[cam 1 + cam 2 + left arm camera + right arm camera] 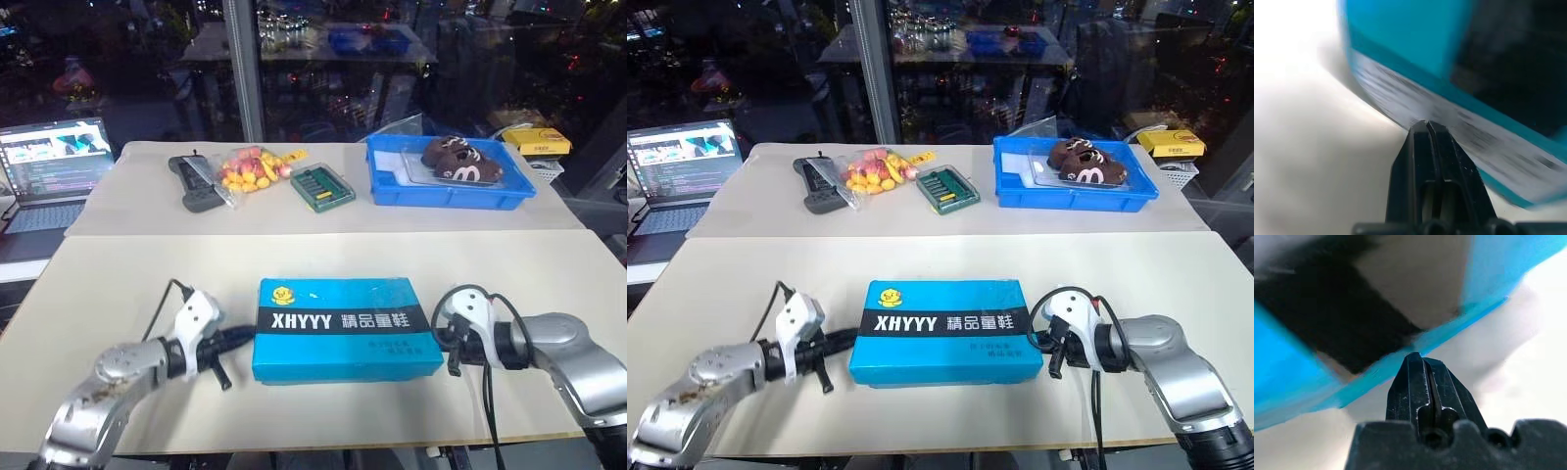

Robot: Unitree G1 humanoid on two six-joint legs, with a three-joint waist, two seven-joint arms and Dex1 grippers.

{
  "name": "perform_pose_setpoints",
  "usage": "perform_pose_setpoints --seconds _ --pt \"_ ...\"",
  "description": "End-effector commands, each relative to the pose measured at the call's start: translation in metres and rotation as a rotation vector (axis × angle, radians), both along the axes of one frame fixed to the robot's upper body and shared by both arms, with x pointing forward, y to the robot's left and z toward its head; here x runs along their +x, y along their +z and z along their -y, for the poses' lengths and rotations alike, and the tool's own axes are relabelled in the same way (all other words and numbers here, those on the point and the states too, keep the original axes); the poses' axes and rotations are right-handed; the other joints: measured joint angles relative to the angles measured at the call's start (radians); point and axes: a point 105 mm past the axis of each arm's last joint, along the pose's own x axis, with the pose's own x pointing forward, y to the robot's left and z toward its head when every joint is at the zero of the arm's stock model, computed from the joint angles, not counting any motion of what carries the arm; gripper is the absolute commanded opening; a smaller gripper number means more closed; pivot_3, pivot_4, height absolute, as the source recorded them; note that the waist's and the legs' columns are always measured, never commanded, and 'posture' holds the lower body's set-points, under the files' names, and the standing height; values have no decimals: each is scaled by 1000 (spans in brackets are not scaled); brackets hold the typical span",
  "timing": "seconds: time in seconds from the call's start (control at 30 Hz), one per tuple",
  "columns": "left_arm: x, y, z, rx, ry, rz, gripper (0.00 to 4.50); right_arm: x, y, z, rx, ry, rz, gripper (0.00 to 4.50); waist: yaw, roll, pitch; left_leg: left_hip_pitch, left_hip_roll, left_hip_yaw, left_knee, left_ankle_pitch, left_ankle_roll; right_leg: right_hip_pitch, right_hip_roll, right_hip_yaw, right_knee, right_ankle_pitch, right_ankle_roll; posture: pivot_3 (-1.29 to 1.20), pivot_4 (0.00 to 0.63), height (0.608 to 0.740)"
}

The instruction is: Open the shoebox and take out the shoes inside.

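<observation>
Lying flat and shut on the near surface (118, 284), the shoebox (343, 328) has its long axis running side to side across the robot's front, the black band with its lettering facing up. One short end points at each arm, and that is what the next move hangs on: the box sits squarely between the two pincers, each one aimed inward at an end wall.

Off the box's left end, the left pincer (238, 338) has its black fingers pressed together with nothing between them. In the left wrist view the tips come right up to the box's lower edge, at or just short of touching. Off the right end, the right pincer (440, 336) is likewise pressed together and empty; the right wrist view puts its tip against or just beside the blue edge of that end. Neither arm looks clearly nearer; both are about level with the middle of their end walls.

The lid is still down, so the shoes are hidden inside and cannot be seen. By my reading, the lid seam has yet to be found, and a closed fingertip would have to catch under the lid's lip from one side while the other steadies the box. Which long edge carries the hinge I cannot tell from here.
</observation>
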Motion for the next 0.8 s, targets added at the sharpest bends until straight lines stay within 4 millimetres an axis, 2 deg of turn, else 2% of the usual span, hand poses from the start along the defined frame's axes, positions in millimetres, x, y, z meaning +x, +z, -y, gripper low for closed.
perform_pose_setpoints --seconds 0.03,0.13,0.23,0.3,0.4,0.47,0.53,0.63,0.7,0.8 --pt "13 12 -11 32 17 87 0 21 9 -2 -4 -33 118 77 -3 -1 0 0 0 0 0 0 0 0 0 0 0 1 1 0 150 740" --pt "10 14 -17 48 -8 83 0 23 9 4 -48 -26 122 77 0 -1 1 -1 0 0 0 0 0 -1 0 0 0 3 6 0 150 740" --pt "4 16 -27 93 -44 81 0 25 18 24 -115 -47 135 77 2 1 2 -3 0 0 0 -1 1 -2 0 0 0 4 7 0 150 740" --pt "3 19 -35 102 -57 74 0 25 30 37 -141 -61 146 77 5 1 2 -5 0 0 0 -1 1 -3 0 0 0 4 7 0 150 740" --pt "-3 44 -36 45 -142 75 0 27 63 61 -158 -91 181 77 4 2 5 -5 0 0 0 -1 1 -4 0 0 0 3 6 0 150 740" --pt "-6 55 -35 14 -183 72 0 25 77 67 -150 -88 182 77 4 3 8 -5 0 0 1 -1 1 -4 -1 0 0 3 5 0 150 740" --pt "-14 67 -28 -26 -268 41 0 2 84 61 -108 26 109 77 5 4 8 -5 0 0 1 -1 1 -4 0 0 0 3 5 0 150 740" --pt "-21 85 -18 -72 -358 21 0 -52 68 50 -87 250 -112 77 16 4 8 -6 1 -2 0 -3 4 -3 0 -3 0 1 8 0 150 740" --pt "-22 96 -13 -89 -388 12 0 -68 59 48 -50 264 -196 77 22 3 8 -6 1 -2 0 -5 5 -2 0 -3 0 -1 9 0 150 740" --pt "-24 108 -13 -75 -414 4 0 -76 52 51 -30 251 -226 77 12 4 9 -7 0 0 2 -5 6 -3 0 -1 0 0 10 0 150 740"
